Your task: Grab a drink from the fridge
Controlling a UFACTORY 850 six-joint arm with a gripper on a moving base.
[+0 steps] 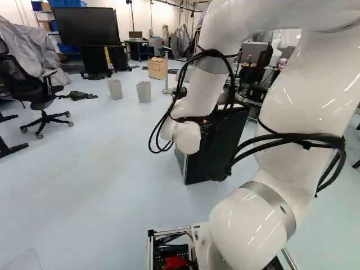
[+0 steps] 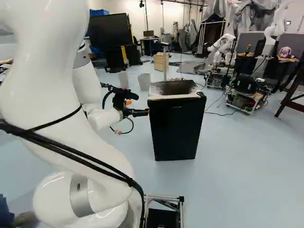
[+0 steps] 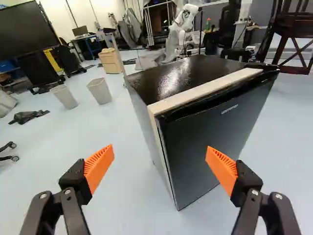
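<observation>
In the right base view my gripper [image 2: 137, 113] is at the left edge of the black fridge [image 2: 175, 129], level with its upper part. The wrist view shows the gripper [image 3: 160, 164] open, nothing held between its orange pads. Ahead of it stands the fridge [image 3: 210, 142], its near vertical edge between the lines of the two fingers and its dark door shut. One finger is in front of the door; the other is off beyond the fridge's side. Whether a finger touches the fridge, I cannot tell. No drink can be seen.
Two grey bins [image 1: 143, 91] and a wooden drawer unit [image 1: 157, 68] stand on the floor beyond the fridge. An office chair [image 1: 42, 93] is at the left of the left base view. Another robot [image 2: 223, 50] stands farther back at the right of the right base view.
</observation>
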